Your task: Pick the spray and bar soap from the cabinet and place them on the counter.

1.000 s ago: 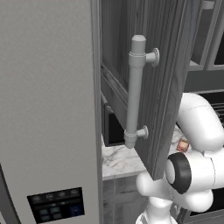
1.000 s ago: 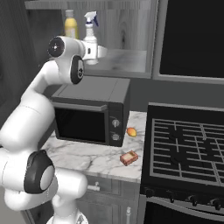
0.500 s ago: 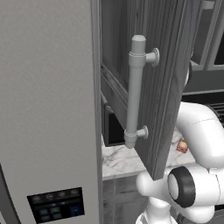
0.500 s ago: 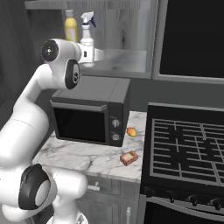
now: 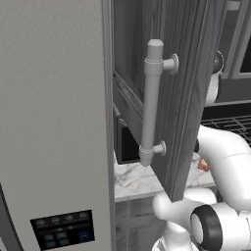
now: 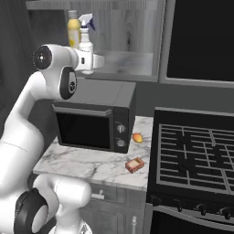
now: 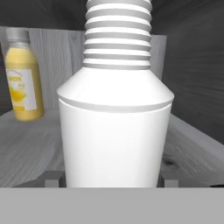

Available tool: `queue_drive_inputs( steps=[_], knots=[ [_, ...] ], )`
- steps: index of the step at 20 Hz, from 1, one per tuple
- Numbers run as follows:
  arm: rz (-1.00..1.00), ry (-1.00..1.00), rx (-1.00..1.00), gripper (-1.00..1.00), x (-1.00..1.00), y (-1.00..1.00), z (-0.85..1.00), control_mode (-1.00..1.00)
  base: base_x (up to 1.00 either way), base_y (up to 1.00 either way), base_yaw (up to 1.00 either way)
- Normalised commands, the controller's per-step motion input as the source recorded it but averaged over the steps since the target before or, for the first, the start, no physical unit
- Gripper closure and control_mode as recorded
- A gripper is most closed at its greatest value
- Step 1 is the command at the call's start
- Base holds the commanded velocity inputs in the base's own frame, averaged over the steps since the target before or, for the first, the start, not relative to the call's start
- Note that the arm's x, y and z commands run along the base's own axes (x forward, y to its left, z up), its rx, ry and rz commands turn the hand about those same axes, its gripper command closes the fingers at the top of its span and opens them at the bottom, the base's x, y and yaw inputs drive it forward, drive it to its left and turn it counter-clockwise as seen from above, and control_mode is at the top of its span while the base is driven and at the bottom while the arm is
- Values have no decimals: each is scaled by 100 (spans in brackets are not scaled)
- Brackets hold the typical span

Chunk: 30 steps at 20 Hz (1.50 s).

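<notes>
One white spray bottle [image 6: 85, 43] is in the claw and one yellow bottle [image 6: 73, 29] stands on the one shelf of the open cabinet [image 6: 128, 61], two bottles in all. One black microwave [image 6: 93, 116] sits on the one marble counter [image 6: 82, 162], along with one bar soap [image 6: 135, 165] and one small orange fruit [image 6: 137, 136]. One stovetop [image 6: 196, 153] is beside it. One long bar handle [image 5: 151, 100] is on the one open cabinet door [image 5: 188, 88], next to one fridge [image 5: 54, 122].

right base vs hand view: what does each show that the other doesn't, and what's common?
Right base view alone: the microwave, stovetop, bar soap already on the counter, and a small orange item by the microwave. Hand view alone: the spray's ribbed neck up close and the claw fingertips either side of its base. Shared: white spray in the claw and yellow bottle on the cabinet shelf.
</notes>
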Motion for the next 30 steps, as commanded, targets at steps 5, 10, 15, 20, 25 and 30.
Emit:
queue_drive_inputs(
  steps=[5,10,15,20,25,30],
  knots=[
    [0,-1,0,100,-42,5,0,-100,0,0,0],
    [0,-1,0,100,-47,2,0,-100,0,0,0],
    [0,-1,0,100,-53,0,-4,-100,0,0,0],
    [0,0,0,100,-51,-2,-8,-100,0,0,0],
    [0,0,-1,100,-50,-5,-11,-100,0,0,0],
    [1,0,-2,100,-33,-17,-17,-100,0,0,0]
  ],
)
